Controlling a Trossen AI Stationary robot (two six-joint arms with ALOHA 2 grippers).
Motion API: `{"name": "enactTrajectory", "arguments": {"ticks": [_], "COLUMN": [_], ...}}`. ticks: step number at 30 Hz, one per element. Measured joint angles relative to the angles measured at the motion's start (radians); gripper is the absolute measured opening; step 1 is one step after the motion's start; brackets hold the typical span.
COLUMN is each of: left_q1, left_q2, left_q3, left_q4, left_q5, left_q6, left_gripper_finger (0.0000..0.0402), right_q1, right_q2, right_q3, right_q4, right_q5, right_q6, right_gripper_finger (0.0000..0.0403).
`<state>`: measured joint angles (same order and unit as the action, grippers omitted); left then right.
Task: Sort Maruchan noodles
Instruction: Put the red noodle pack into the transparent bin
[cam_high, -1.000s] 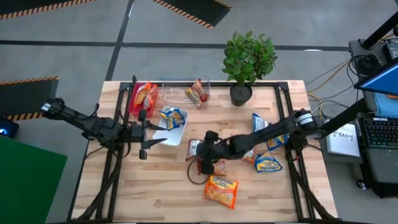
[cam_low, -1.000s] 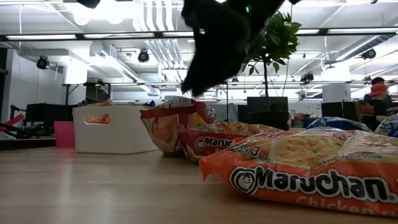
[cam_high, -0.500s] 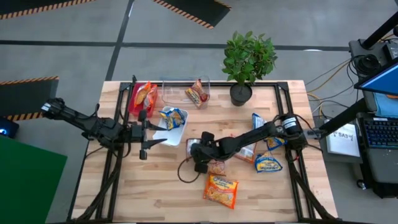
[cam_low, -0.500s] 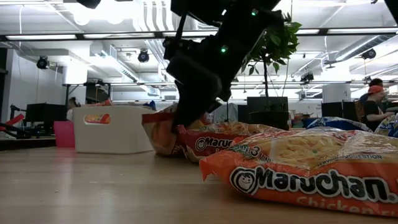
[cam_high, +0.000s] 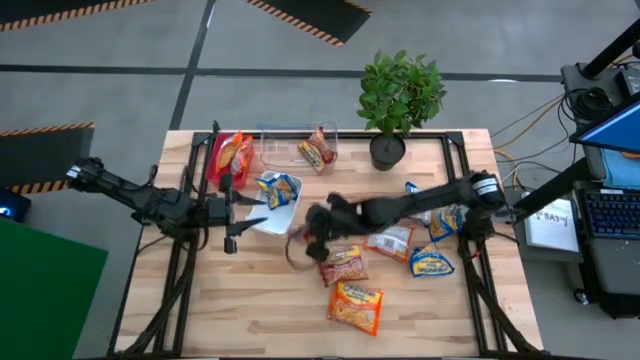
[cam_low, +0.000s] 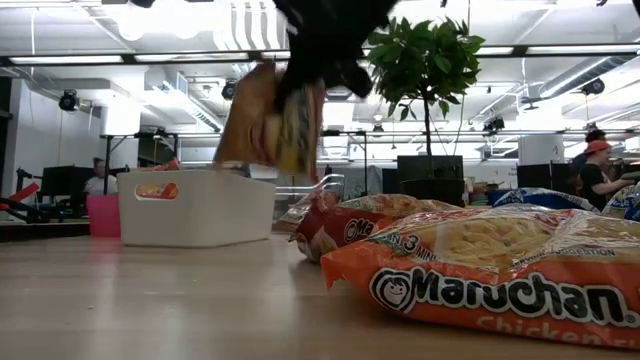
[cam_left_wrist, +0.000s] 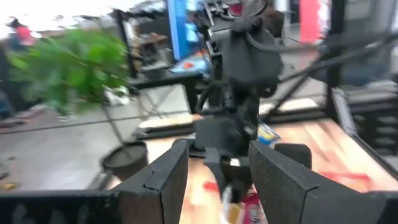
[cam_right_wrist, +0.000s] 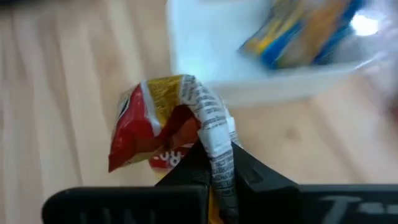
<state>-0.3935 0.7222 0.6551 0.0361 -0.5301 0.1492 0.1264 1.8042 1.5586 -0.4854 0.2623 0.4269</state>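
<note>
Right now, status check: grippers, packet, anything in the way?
Right gripper shut on red-brown packet, lifted off table. Left gripper open, waiting beside white tray. Nothing visible between packet and trays.

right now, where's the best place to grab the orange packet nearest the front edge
The orange packet lies flat on the table, right up against a red-brown packet, so come straight down and pinch a crimped short end, probably the one pointing away from the red-brown packet; its middle is too flat for a pincer.

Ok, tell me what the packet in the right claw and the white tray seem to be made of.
The red-brown crinkly noodle packet in the right claw looks like thin glossy plastic film: it creases and folds at the grip. The white rectangular tray looks like rigid matte plastic, with smooth opaque walls and rounded corners.
</note>
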Motion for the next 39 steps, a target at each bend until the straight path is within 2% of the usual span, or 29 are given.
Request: {"name": "enactTrajectory", "arguments": {"ticks": [2, 6, 13, 16, 22, 32, 39], "left_q1": [0.001, -0.001, -0.003, -0.003, -0.003, -0.003, -0.003], "left_q2": [-0.016, -0.043, -0.067, -0.070, -0.073, -0.075, -0.074], "left_q3": [0.012, 0.009, -0.005, -0.011, -0.012, -0.012, -0.012], "left_q4": [0.003, 0.000, -0.002, -0.002, -0.003, -0.013, -0.014], "left_q5": [-0.036, -0.045, -0.045, -0.044, -0.043, -0.043, -0.041], "left_q6": [0.007, 0.008, 0.007, 0.009, 0.010, 0.000, -0.004], "left_gripper_finger": [0.0153, 0.0153, 0.0153, 0.0153, 0.0153, 0.0153, 0.0153], "right_q1": [-0.047, -0.158, -0.332, -0.377, -0.416, -0.425, -0.432], "right_q2": [-0.032, -0.059, -0.005, 0.034, 0.124, 0.204, 0.207], "right_q3": [0.028, 0.074, 0.076, 0.072, 0.072, 0.071, 0.071], "right_q4": [0.005, 0.017, 0.139, 0.199, 0.302, 0.302, 0.282], "right_q5": [-0.002, 0.006, 0.179, 0.183, 0.183, 0.198, 0.212], "right_q6": [0.027, 0.078, 0.211, 0.243, 0.286, 0.272, 0.280], "right_gripper_finger": [0.0009, 0.0009, 0.0009, 0.0009, 0.0009, 0.0013, 0.0071]}}
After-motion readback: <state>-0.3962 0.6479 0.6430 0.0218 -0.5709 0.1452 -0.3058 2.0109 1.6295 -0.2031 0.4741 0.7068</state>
